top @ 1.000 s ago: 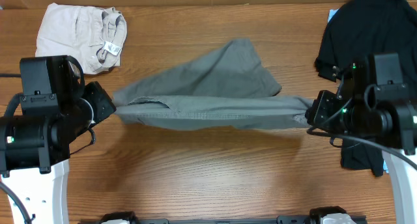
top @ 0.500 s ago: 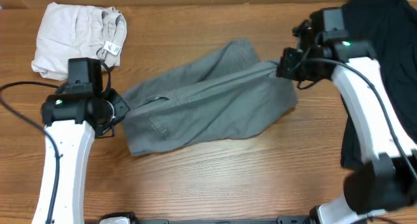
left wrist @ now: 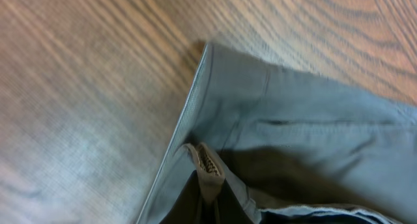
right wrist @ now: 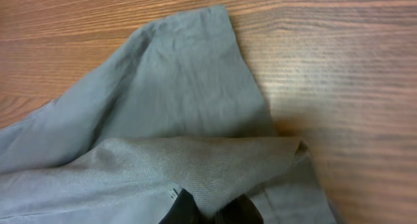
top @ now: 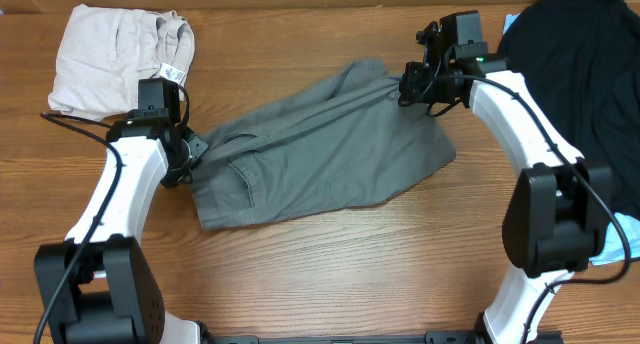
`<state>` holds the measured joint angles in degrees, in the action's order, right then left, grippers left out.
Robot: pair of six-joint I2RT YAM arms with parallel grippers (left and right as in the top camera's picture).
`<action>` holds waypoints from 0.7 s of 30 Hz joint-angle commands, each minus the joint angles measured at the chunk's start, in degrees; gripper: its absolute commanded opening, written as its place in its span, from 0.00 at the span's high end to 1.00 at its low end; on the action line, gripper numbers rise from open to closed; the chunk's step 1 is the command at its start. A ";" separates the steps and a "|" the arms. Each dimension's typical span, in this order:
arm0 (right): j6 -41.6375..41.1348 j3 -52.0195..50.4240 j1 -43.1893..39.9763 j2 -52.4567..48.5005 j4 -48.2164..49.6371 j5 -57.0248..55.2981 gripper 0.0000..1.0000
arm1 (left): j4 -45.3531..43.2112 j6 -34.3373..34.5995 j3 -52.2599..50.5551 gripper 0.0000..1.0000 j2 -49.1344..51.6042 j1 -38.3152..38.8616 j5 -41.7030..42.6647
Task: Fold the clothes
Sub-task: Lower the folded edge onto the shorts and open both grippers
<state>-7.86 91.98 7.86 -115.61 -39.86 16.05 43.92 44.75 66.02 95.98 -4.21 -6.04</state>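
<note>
The medium-grey shorts lie spread on the wooden table, folded over, with a slit pocket near their left end. My left gripper is shut on the shorts' left edge; in the left wrist view the fabric is pinched between the dark fingers. My right gripper is shut on the shorts' upper right corner; in the right wrist view a fold of grey cloth sits between its fingers. Beige shorts with a white tag lie at the back left. A black T-shirt lies at the back right.
The table's far edge runs along the top of the overhead view. Bare wood lies in front of the grey shorts. A bit of light blue shows beside the black T-shirt.
Both grippers lowered the grey shorts toward the table, the right one also moving toward the back. The shorts, no longer pulled taut, now lie folded over on the table.
</note>
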 commanded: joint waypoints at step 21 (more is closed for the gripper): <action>3.63 12.57 -0.35 0.55 -6.69 -0.26 0.00 | 11.30 -16.65 20.13 0.05 0.31 -0.52 6.32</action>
<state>-5.50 100.01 7.49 -118.39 -43.40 14.13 52.03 35.70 79.09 96.68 -4.62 -8.69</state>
